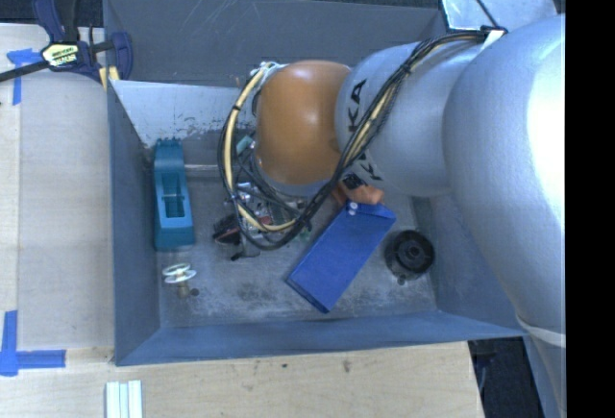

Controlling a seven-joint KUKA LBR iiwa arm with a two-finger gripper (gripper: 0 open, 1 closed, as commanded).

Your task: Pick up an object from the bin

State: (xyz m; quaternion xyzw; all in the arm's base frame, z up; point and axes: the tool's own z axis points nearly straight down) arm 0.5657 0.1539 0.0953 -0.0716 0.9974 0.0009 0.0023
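The claw (236,235) hung low near the centre of the bin (135,310); whether it stood wide or narrow could not be told. Nearest lay a blue tape dispenser (171,197) at 9 o'clock and a flat blue box (338,258) at 5 o'clock. Risk: closing there would probably catch nothing, since neither item appeared to sit directly beneath it.

The silver-grey arm (480,118) comes in from the right and lower right, its thick last link slanting down and to the left. A rounded orange cover (298,123) sits at its wrist, its dome turned up toward the camera. Yellow and black cables (233,133) loop round the cover's left side, and more run back along the top of the link. Below the cover hangs the pincer (248,222), a dark cluster of parts and wiring pointing downward.
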